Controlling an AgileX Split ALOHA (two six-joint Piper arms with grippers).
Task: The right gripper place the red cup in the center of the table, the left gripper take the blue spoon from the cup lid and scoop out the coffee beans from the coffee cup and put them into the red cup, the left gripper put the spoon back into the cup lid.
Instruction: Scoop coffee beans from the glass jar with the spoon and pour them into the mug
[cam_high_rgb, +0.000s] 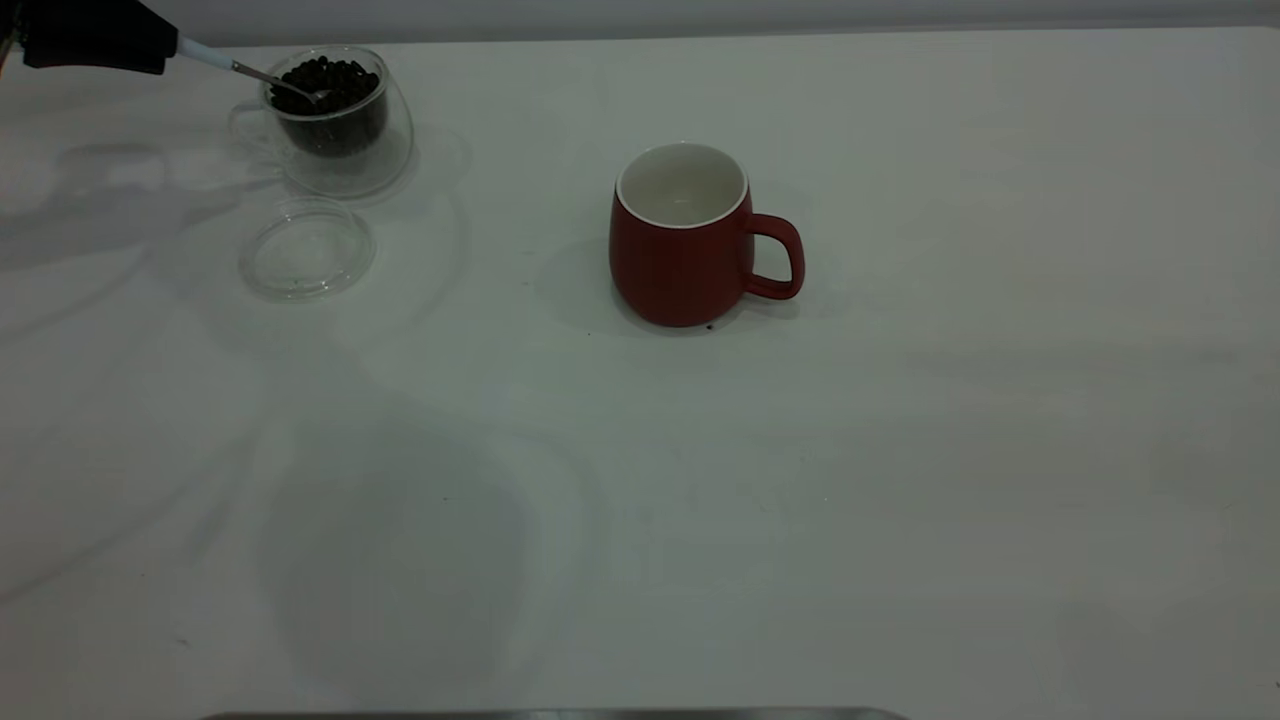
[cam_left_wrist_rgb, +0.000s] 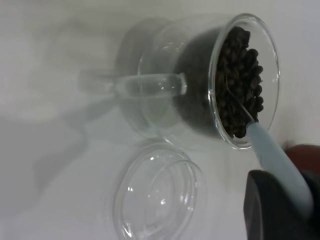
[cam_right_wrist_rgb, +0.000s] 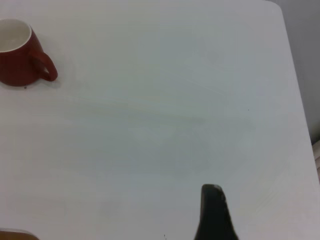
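Note:
My left gripper (cam_high_rgb: 165, 50) is at the far left of the table (cam_high_rgb: 800, 500), shut on the pale handle of the blue spoon (cam_high_rgb: 205, 54). The spoon's metal bowl is dipped into the coffee beans (cam_high_rgb: 330, 80) in the clear glass coffee cup (cam_high_rgb: 345, 150). The left wrist view shows the gripper (cam_left_wrist_rgb: 295, 200), the spoon handle (cam_left_wrist_rgb: 277, 160), the beans (cam_left_wrist_rgb: 240, 80) and the glass cup (cam_left_wrist_rgb: 165, 85). The clear cup lid (cam_high_rgb: 305, 250) lies empty in front of the glass cup and also shows in the left wrist view (cam_left_wrist_rgb: 157, 197). The red cup (cam_high_rgb: 680, 260) stands upright and empty at the table's centre. My right gripper (cam_right_wrist_rgb: 212, 212) hangs far from the red cup (cam_right_wrist_rgb: 17, 65).
The white tabletop stretches bare to the right and front of the red cup. The table's right edge (cam_right_wrist_rgb: 300, 100) shows in the right wrist view. A tiny dark speck lies by the red cup's base (cam_high_rgb: 709, 326).

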